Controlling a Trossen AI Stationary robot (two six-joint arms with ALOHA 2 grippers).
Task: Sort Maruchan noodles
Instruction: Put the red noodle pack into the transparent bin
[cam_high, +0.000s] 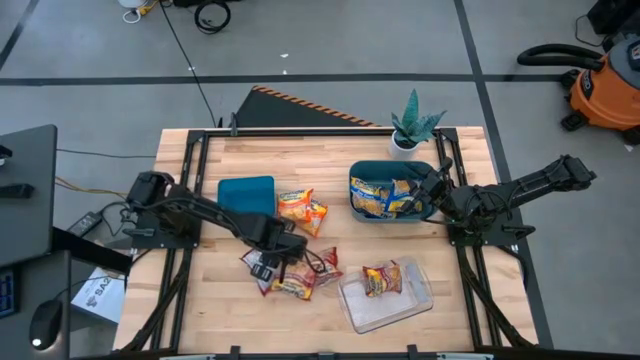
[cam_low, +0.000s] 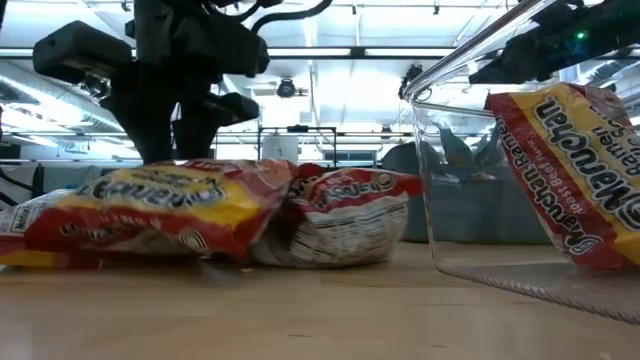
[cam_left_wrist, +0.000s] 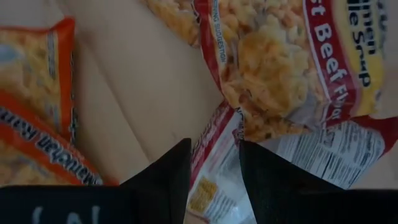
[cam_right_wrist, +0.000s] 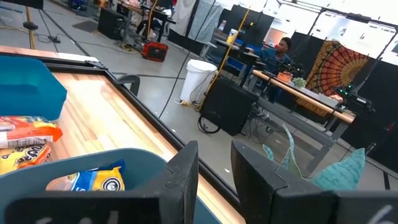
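Several red-and-yellow Maruchan packets (cam_high: 295, 277) lie heaped at the table's near middle, and they also fill the low view (cam_low: 150, 215). My left gripper (cam_high: 272, 262) points down over this heap, open. In its wrist view (cam_left_wrist: 214, 168) the fingers stand either side of the red-edged rim of one packet (cam_left_wrist: 217, 143) lying label down. Two orange packets (cam_high: 303, 210) lie farther back. Blue-and-yellow packets (cam_high: 383, 197) lie in a teal bin (cam_high: 357, 172). My right gripper (cam_high: 432, 186) hovers over that bin's right rim (cam_right_wrist: 93, 165), slightly open (cam_right_wrist: 214, 162) and holding nothing. One red packet (cam_high: 382, 278) lies in the clear tray (cam_high: 352, 312). My left gripper comes from above, pointing down, with the red-edged rim of a packet (cam_left_wrist: 214, 134) running between its fingers. I cannot tell whether the fingers touch it. The packet lies flat on the table among the other red ones.
A second teal bin (cam_high: 247, 195) sits left of the orange packets. A potted plant (cam_high: 413, 128) stands at the far edge beside the right bin. The clear tray's wall (cam_low: 450, 180) rises close in the low view. A person (cam_right_wrist: 283, 46) sits far off in the room.
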